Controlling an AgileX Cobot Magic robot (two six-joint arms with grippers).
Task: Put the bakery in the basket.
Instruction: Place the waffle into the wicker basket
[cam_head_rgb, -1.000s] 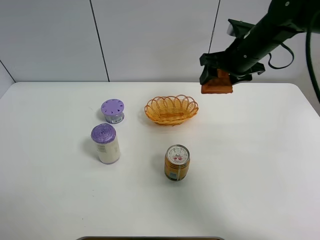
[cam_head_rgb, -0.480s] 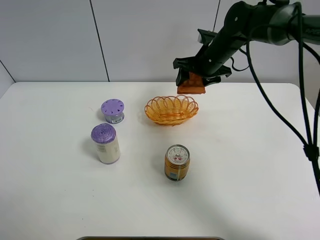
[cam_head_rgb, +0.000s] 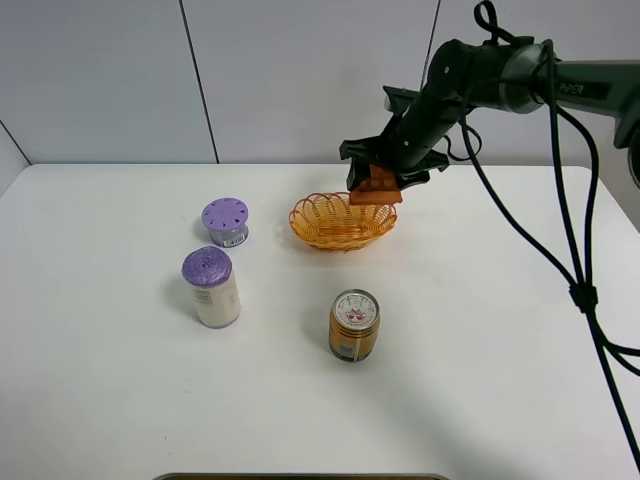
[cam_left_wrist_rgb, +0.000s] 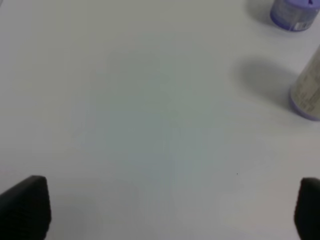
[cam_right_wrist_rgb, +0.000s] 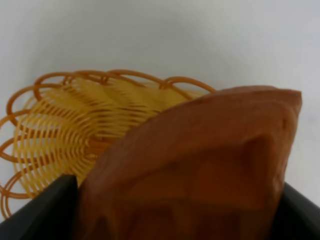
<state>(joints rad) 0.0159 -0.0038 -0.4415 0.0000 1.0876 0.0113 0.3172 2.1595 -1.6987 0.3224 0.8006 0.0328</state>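
1. The right gripper (cam_head_rgb: 379, 172) has its jaws clenched on the waffle piece (cam_head_rgb: 376, 189). The piece hangs over the far right rim of the basket (cam_head_rgb: 318, 238) and is not yet inside.
2. Within the last second the arm has carried the piece left and down, from well to the right of the basket to its edge. Transport looks nearly done, with centring and release remaining.
3. The left gripper (cam_left_wrist_rgb: 165, 209) hangs over the bare table (cam_left_wrist_rgb: 150, 100), jaws spread wide and holding nothing.

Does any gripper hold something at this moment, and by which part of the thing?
The right gripper holds the waffle piece, clamped by its two opposite sides near its upper end. The left gripper is open and holds nothing.
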